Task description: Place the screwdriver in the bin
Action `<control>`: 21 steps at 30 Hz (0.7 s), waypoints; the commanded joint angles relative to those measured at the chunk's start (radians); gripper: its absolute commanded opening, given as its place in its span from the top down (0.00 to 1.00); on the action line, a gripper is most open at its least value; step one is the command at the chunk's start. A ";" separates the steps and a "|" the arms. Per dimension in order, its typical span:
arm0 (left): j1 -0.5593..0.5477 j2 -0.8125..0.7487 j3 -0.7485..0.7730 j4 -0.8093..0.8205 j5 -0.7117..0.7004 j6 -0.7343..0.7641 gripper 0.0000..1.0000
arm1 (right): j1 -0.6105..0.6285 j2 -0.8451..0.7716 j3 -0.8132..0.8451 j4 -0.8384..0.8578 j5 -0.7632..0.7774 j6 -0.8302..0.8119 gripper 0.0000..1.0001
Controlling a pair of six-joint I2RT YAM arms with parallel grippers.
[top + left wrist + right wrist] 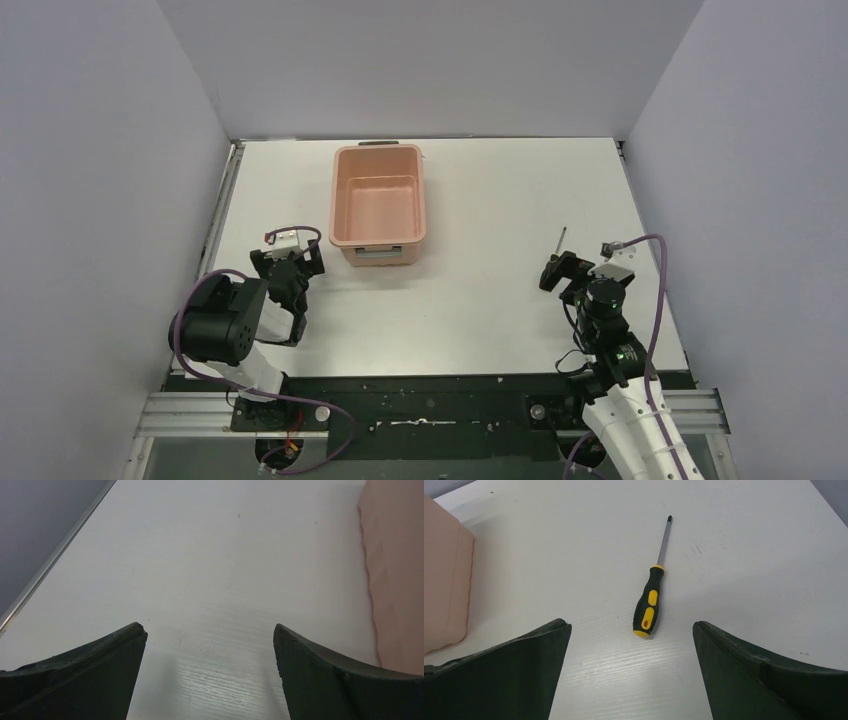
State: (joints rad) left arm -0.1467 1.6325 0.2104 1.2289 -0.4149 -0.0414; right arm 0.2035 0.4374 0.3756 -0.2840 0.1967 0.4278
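Note:
The screwdriver (647,607) has a black and yellow handle and a thin shaft, and lies flat on the white table. Its handle end is just ahead of my right gripper (631,630), which is open, empty and not touching it. In the top view the shaft (562,240) and the dark handle show just left of the right gripper (558,268). The salmon-pink bin (380,205) stands empty at the middle back. Its wall also shows in the right wrist view (444,580) and in the left wrist view (397,570). My left gripper (288,258) is open and empty, low over the table left of the bin (210,630).
The white table (500,200) is enclosed by grey walls on the left, back and right. A metal rail (222,215) runs along its left edge. Both arm bases sit on the black frame (430,410) at the near edge.

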 commanded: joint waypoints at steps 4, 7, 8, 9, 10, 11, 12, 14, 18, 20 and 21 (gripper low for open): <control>0.007 -0.021 0.023 0.022 0.014 -0.002 0.03 | 0.001 0.029 0.074 0.033 0.045 -0.005 0.00; 0.008 -0.021 0.023 0.022 0.014 -0.002 0.03 | 0.001 0.106 0.194 0.009 0.031 -0.029 0.00; 0.008 -0.021 0.023 0.023 0.014 -0.002 0.03 | 0.000 0.143 0.247 -0.006 0.030 -0.037 0.00; 0.008 -0.022 0.023 0.022 0.014 -0.002 0.03 | 0.000 0.195 0.300 -0.028 0.037 -0.043 0.00; 0.008 -0.022 0.023 0.022 0.014 -0.002 0.03 | 0.000 0.256 0.364 -0.057 0.051 -0.043 0.00; 0.008 -0.021 0.023 0.022 0.014 -0.002 0.03 | 0.000 0.320 0.454 -0.099 0.068 -0.040 0.00; 0.007 -0.021 0.023 0.022 0.014 -0.002 0.03 | -0.001 0.397 0.520 -0.146 0.082 -0.039 0.00; 0.007 -0.022 0.023 0.022 0.014 -0.002 0.03 | -0.004 0.557 0.661 -0.252 0.099 -0.032 0.00; 0.008 -0.021 0.023 0.023 0.015 -0.002 0.03 | -0.044 0.856 0.832 -0.419 0.093 -0.019 0.00; 0.007 -0.021 0.023 0.023 0.014 -0.002 0.03 | -0.079 0.957 0.831 -0.402 0.028 -0.021 0.00; 0.008 -0.021 0.023 0.022 0.014 -0.002 0.03 | -0.095 0.994 0.813 -0.382 -0.004 -0.020 0.00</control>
State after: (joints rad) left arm -0.1467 1.6325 0.2104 1.2289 -0.4141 -0.0414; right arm 0.1638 1.2671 1.2205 -0.5232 0.2535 0.4049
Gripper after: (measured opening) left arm 0.974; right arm 0.999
